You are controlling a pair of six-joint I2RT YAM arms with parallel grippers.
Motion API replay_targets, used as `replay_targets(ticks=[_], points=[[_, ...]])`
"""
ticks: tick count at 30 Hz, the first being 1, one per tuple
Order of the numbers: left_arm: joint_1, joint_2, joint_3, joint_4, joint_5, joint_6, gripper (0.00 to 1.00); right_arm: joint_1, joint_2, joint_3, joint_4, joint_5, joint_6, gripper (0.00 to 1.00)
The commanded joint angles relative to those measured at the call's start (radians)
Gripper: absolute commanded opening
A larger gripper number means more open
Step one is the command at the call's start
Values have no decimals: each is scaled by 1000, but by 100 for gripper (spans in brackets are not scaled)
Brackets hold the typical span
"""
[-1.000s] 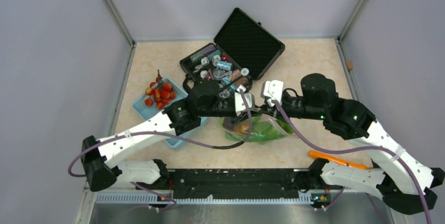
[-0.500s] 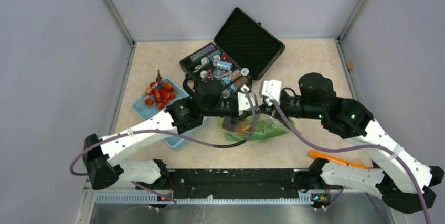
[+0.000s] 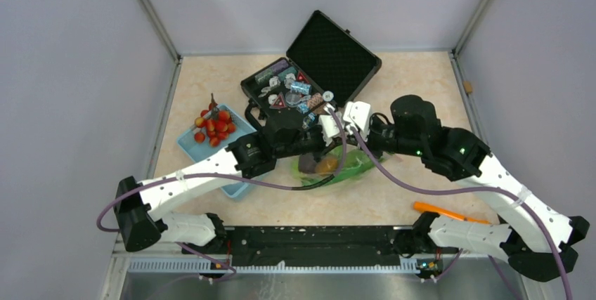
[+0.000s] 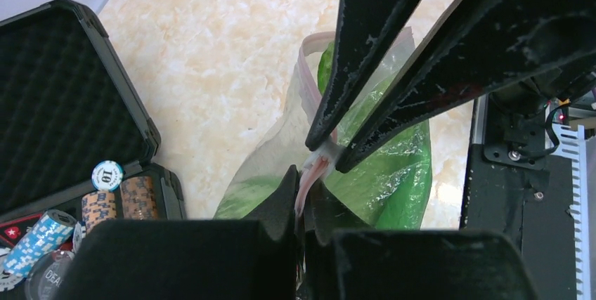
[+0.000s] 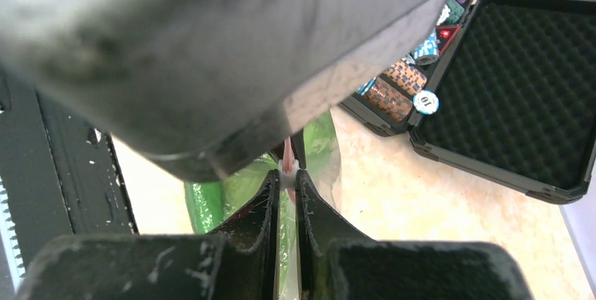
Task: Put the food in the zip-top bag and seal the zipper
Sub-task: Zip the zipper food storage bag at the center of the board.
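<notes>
At mid-table my left gripper (image 4: 301,191) has closed on the zipper (image 4: 302,79), right gripper (image 5: 287,173) pinching it too; zip-top bag (image 4: 393,173) crinkled, green-filled.

1. Tabletop (image 3: 415,82): beige, marbled, walls on three sides.
2. Far centre: black case (image 3: 337,54), open, lid tipped back, chips (image 3: 288,89) in its tray.
3. Left: light blue basket (image 3: 188,144), red cherry tomatoes (image 3: 216,126) inside.
4. Centre, just beside the case: clear zip-top bag (image 3: 303,173), green food (image 3: 355,166) inside, lower part on the tabletop.
5. Near right: orange stick (image 3: 450,213) lying flat, partly behind an arm.
6. Far right edge: small brown piece (image 3: 467,88), too small to tell.
</notes>
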Motion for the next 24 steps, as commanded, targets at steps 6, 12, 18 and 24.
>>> replay_targets(ticks=[6,12,18,24], points=[[11,-89,-35,236,-29,-67,0,8,-51,-32,-88,106,38,0],[7,-127,-50,257,-37,-80,0,4,-66,-30,-88,99,40,0],[6,-148,-63,263,-34,-82,0,-24,-73,-23,-101,79,27,0],[8,-104,-15,196,212,-56,15,-35,-92,-18,-52,1,21,0]])
